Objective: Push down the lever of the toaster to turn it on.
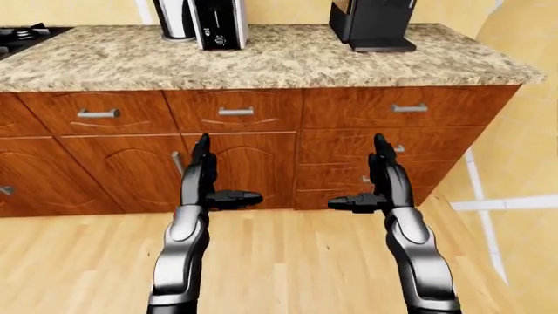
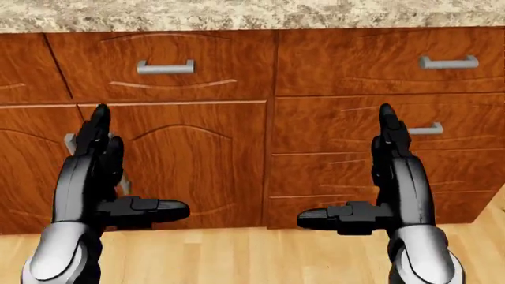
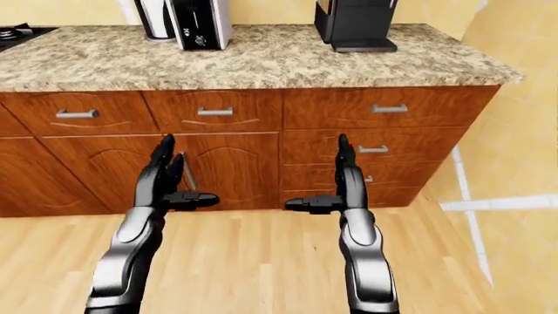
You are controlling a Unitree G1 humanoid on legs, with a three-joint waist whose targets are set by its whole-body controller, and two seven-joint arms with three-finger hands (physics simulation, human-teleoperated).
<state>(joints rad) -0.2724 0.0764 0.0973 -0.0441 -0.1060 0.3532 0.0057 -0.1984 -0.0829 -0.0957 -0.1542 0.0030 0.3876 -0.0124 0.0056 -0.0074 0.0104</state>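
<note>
A granite countertop (image 1: 288, 59) tops wooden drawers (image 1: 397, 108) and cabinet doors (image 1: 253, 167) above plank flooring (image 1: 288, 261).
</note>
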